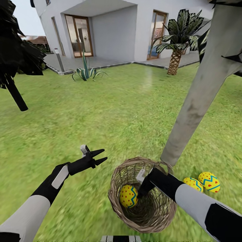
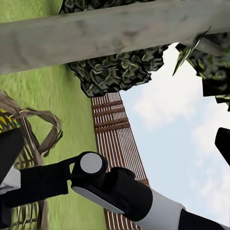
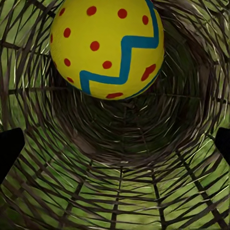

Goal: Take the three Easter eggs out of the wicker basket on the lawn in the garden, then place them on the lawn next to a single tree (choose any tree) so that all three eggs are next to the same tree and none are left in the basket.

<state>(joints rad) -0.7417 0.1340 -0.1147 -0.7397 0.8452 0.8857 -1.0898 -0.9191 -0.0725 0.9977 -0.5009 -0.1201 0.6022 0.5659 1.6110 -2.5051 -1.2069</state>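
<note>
from the head view we take the wicker basket (image 1: 143,195) as our landmark: it sits on the lawn (image 1: 111,111) right at the foot of the pale tree (image 1: 198,97), one egg in the basket (image 1: 128,196) against its wall on the side away from the trunk, and two eggs on the grass (image 1: 201,182) just beyond its rim, beside the trunk. our right gripper (image 1: 143,190) is down inside the basket, close to that last egg; our left gripper (image 1: 101,156) hangs apart from the basket over bare grass, fingers spread and empty. in the left wrist view we see the trunk (image 2: 110,31), the basket's loop handle (image 2: 45,127) and the right forearm (image 2: 96,184) reaching in. in the right wrist view the egg (image 3: 106,45) shows yellow, red-dotted, with a blue zigzag band, resting on the open weave; the dark fingertips (image 3: 9,151) stand wide apart, holding nothing. we judge the smooth round egg may roll off the curved wall if one finger nudges it first, and a finger could snag the weave and tip the light basket.
</note>
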